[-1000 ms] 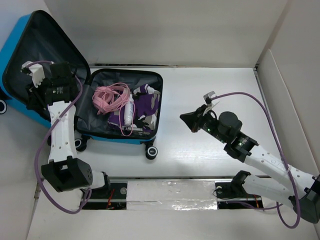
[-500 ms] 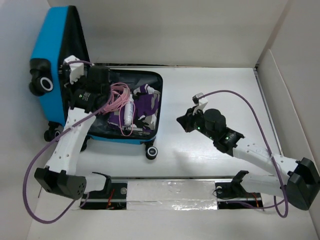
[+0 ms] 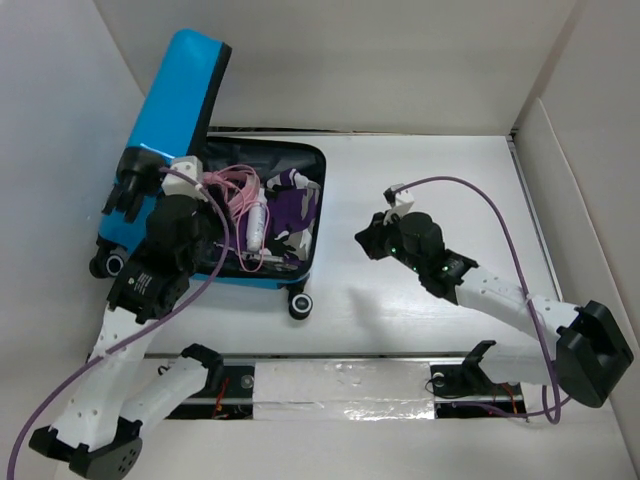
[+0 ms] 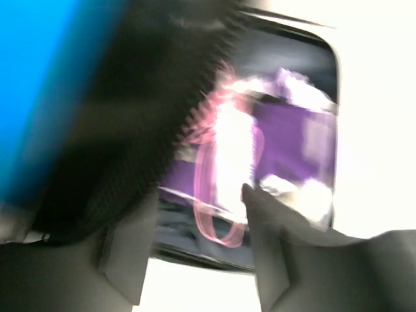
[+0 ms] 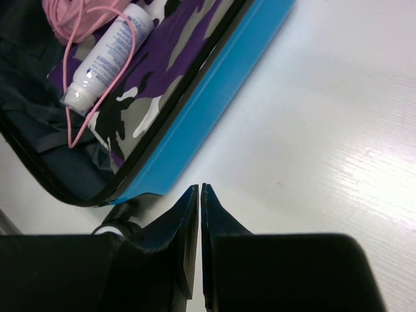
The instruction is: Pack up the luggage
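At the table's [image 3: 430, 180] left stands the luggage [image 3: 185, 105], lid tilted half-shut over its packed base. The rigid, slick shell likely swings lightly and is best pushed on the lid's back. The left gripper [image 3: 130, 188], fingers apart, is at that lid; the right gripper [image 5: 199, 190], pinched together, hovers beside the base.

the top camera looks down from above and behind the arm bases, taking in the whole white table [image 3: 420, 170] and the open blue suitcase [image 3: 180, 110] at far left. the left wrist camera, badly blurred, sits close beside the raised lid facing the packed half; the right wrist camera looks down past its own fingers [image 5: 175, 227] at the suitcase's edge. all three share the purple camouflage cloth [image 5: 175, 39].
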`<state>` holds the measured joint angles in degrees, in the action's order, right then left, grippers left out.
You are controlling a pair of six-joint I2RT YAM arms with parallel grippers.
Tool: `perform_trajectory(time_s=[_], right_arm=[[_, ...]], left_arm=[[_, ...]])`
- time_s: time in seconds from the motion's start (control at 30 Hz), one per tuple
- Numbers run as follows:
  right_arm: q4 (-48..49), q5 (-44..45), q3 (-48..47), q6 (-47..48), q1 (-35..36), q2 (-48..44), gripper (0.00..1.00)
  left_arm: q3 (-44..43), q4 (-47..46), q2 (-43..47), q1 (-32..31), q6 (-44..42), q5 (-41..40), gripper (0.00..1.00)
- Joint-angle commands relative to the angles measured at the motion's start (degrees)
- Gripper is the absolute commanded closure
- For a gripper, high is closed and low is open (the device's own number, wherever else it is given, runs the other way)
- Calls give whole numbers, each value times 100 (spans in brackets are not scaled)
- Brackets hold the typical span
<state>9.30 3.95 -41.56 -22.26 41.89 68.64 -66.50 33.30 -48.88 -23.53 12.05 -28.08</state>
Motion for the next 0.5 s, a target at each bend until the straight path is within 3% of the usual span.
perform_trajectory(time_s=[0.0, 0.1, 0.13, 0.27, 0.33, 0.47], right_arm=[[336, 124, -317, -120, -120, 61, 89], [283, 89, -379, -147, -234, 79, 80], [283, 80, -379, -156, -234, 62, 72], [283, 45, -405, -200, -348, 26, 57], [265, -43, -440, -235, -410, 27, 53], [230, -122, -493, -323, -533, -8, 53]], left_arm=[[102, -702, -68, -38, -212, 3059, 44], [198, -545, -121, -38, -431, 4333, 26], [225, -431, -148, -38, -571, 4946, 26], [417, -8, -245, -38, -985, 5978, 25], [462, -78, -227, -38, -1012, 6949, 25], [287, -95, -323, -38, -959, 8008, 25]])
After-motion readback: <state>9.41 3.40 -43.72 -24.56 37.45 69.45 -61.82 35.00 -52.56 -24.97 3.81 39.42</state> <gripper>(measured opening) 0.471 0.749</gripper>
